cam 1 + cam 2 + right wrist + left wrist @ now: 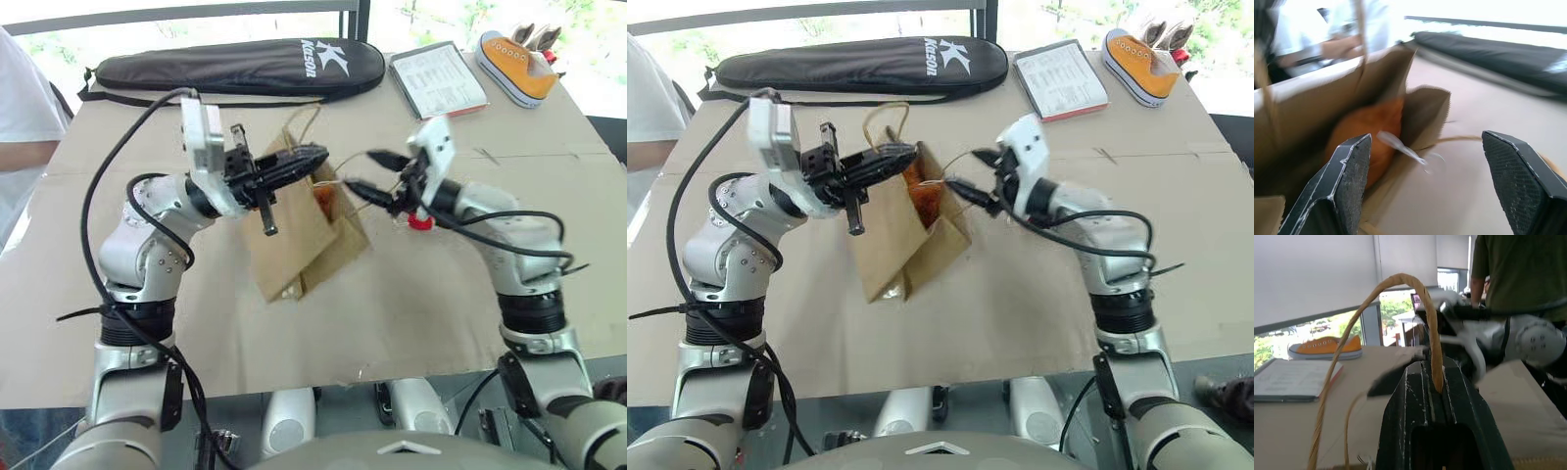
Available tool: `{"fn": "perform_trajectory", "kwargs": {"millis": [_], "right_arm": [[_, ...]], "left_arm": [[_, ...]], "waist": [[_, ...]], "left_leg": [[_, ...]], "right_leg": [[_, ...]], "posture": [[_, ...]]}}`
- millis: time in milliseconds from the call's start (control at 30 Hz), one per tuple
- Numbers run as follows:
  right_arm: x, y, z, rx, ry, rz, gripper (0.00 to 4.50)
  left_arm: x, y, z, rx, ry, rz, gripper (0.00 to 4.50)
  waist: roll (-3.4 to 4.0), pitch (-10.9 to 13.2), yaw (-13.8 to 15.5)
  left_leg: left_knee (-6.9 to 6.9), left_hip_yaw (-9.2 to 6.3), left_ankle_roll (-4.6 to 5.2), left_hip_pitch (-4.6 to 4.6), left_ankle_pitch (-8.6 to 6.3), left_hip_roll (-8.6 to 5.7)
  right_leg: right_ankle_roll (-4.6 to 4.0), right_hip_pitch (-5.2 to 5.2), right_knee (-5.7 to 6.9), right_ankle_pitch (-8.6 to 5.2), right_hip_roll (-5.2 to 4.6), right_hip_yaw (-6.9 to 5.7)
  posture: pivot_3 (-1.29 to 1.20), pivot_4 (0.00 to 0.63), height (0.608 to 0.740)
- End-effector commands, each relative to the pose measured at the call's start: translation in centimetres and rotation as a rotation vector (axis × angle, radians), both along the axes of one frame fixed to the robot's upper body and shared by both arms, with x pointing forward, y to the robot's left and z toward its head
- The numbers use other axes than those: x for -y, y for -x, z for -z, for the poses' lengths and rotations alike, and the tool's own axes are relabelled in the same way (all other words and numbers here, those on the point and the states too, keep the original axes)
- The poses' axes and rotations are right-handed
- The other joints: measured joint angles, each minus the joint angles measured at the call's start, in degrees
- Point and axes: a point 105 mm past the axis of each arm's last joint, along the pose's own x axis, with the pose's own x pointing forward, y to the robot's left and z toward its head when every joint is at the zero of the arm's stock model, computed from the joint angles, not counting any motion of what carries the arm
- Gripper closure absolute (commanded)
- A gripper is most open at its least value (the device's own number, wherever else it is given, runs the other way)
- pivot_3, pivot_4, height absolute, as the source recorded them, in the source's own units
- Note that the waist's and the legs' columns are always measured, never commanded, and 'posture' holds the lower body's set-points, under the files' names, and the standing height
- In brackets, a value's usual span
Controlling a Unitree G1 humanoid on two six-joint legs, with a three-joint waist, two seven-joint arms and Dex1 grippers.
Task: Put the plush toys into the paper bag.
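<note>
While the left end effector (pixel 312 157) pinches a handle (pixel 1420 308) of the paper bag (pixel 294 230) on the desk (pixel 411 313), the right end effector (pixel 364 173), fingers spread and empty, sits at its mouth — orange plush toy (pixel 1369 134) already inside — so fetching the red toy (pixel 419 221) just beneath that right wrist calls for holding the mouth steady.

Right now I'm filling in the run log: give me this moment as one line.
left gripper: shut on paper bag handle, holding bag up | right gripper: open, empty, at bag mouth | orange-brown plush toy: inside bag
</note>
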Motion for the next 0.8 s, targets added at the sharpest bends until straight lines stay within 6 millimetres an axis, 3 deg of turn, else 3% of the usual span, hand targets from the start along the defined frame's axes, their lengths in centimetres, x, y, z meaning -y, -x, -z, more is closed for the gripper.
{"fn": "perform_trajectory", "kwargs": {"millis": [33, 267, 400, 500, 633, 733, 800], "right_arm": [[3.0, 1.1, -2.4, 0.061, -0.050, 0.093, 1.05], [7.1, 1.2, -0.7, 0.032, 0.068, 0.222, 1.05], [9.4, -0.9, 5.2, -0.088, 0.369, 0.290, 1.05], [9.9, -2.3, 8.8, -0.203, 0.450, 0.294, 1.05], [10.2, -3.0, 12.2, -0.293, 0.512, 0.287, 2.39], [10.3, -2.9, 11.3, -0.250, 0.483, 0.297, 3.45], [10.0, -2.5, 9.0, -0.186, 0.370, 0.279, 4.05]], "left_arm": [[-0.1, 0.0, -1.8, 0.101, -0.013, -0.005, 4.50], [-1.1, 0.0, 1.8, 0.012, -0.095, -0.061, 4.50], [-1.2, 0.2, 2.2, 0.000, -0.077, -0.088, 4.50], [-1.1, 0.3, 2.0, 0.000, -0.058, -0.098, 4.50], [-1.4, 0.7, 1.6, 0.002, -0.037, -0.116, 4.50], [-2.0, 1.2, 1.4, -0.016, -0.021, -0.140, 4.50], [-2.3, 1.4, 1.4, -0.031, 0.007, -0.158, 4.50]], "waist": [[-0.01, 0.00, 0.18], [0.00, 0.00, -0.27], [-0.01, 0.00, -0.17], [-0.01, 0.00, -0.16], [-0.05, -0.04, -0.37], [-0.10, -0.07, -0.23], [-0.10, -0.07, -0.15]], "left_leg": [[0.00, 0.00, 0.00, -0.01, 0.00, 0.00], [0.00, 0.09, 0.01, 0.04, 0.00, 0.00], [0.05, 0.09, 0.02, 0.06, 0.00, 0.00], [0.10, 0.13, 0.03, 0.05, 0.01, 0.00], [0.10, 0.16, 0.03, 0.10, 0.01, 0.01], [0.10, 0.11, 0.02, 0.10, 0.00, 0.01], [0.10, 0.12, 0.02, 0.09, 0.00, 0.01]], "right_leg": [[0.00, 0.00, -0.02, 0.00, -0.01, 0.00], [0.01, 0.01, -0.01, 0.00, -0.02, 0.08], [0.00, 0.03, -0.03, -0.01, -0.03, 0.08], [0.00, 0.04, -0.02, -0.01, -0.03, 0.13], [0.02, 0.04, -0.01, 0.00, 0.02, 0.21], [0.02, 0.08, -0.01, 0.00, 0.00, 0.16], [0.02, 0.08, -0.01, 0.00, 0.00, 0.16]], "posture": [[0.00, 0.150, 0.740], [0.00, 0.150, 0.740], [0.00, 0.150, 0.740], [0.00, 0.150, 0.740], [0.00, 0.150, 0.740], [0.00, 0.150, 0.740], [0.00, 0.150, 0.740]]}}
